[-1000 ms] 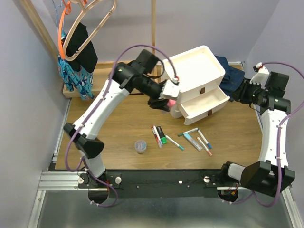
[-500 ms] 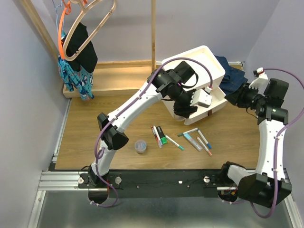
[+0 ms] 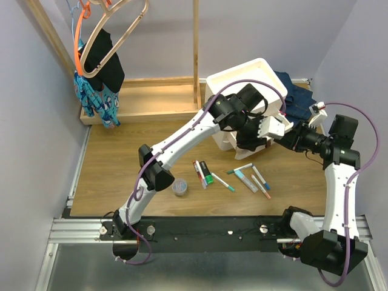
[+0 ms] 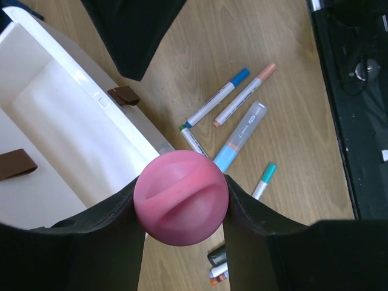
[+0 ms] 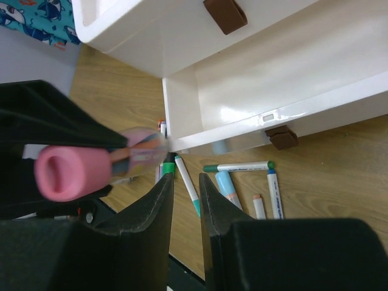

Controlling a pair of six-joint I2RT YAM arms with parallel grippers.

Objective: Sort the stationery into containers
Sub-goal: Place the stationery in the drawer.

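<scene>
My left gripper (image 3: pixel 250 140) is shut on the pink-capped bottle (image 4: pixel 180 197) and holds it at the front corner of the open lower drawer (image 4: pixel 66 121) of the white two-drawer unit (image 3: pixel 212 80). The bottle also shows in the right wrist view (image 5: pixel 91 163). My right gripper (image 3: pixel 290 140) is empty, its jaws a narrow gap apart (image 5: pixel 187 179), just in front of that drawer (image 5: pixel 273 73). On the table lie a thick black-and-green marker (image 3: pixel 206 171), slim markers (image 3: pixel 223 182) (image 3: pixel 260 177), a pale blue tube (image 3: pixel 245 180) and a clear round tub (image 3: pixel 179 187).
A wooden rack base (image 3: pixel 145 100) with an upright pole (image 3: pixel 196 42) stands at the back left, with hangers and patterned clothes (image 3: pixel 100 91). A dark blue cloth (image 3: pixel 296 97) lies behind the drawer unit. Pale grey walls close in both sides.
My left arm has swung right with the bottle, from the unit's left side to the front of the open drawer. My right gripper has moved left toward the drawer front.
</scene>
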